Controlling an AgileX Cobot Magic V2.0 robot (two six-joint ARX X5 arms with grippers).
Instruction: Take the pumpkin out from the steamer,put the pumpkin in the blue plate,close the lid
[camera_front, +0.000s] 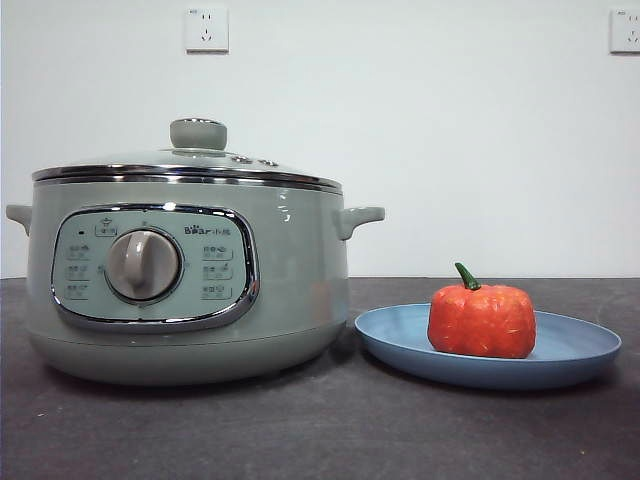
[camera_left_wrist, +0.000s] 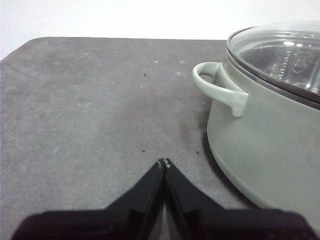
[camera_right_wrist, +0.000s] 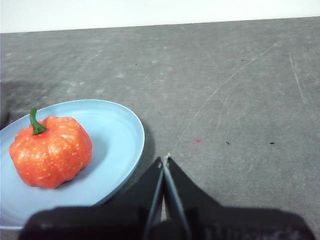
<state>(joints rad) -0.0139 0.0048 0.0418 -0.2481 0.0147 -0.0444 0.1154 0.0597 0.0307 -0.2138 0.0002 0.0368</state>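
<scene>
Since the small orange-red pumpkin (camera_front: 482, 320) sits on the light blue plate (camera_front: 580, 350) and the glass lid (camera_front: 190, 165) covers the sage-green steamer (camera_front: 290, 270), I see nothing left; left tool (camera_left_wrist: 164, 162) and right tool (camera_right_wrist: 165, 160) pinched empty, pumpkin nearer the right.

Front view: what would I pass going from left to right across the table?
The steamer with the lid on it → the blue plate, which holds the pumpkin.

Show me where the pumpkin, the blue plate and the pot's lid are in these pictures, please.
pumpkin (camera_front: 482, 320): front view, middle of its orange body.
blue plate (camera_front: 400, 338): front view, bare rim beside the pot.
lid (camera_front: 198, 133): front view, its green knob on top.
</scene>
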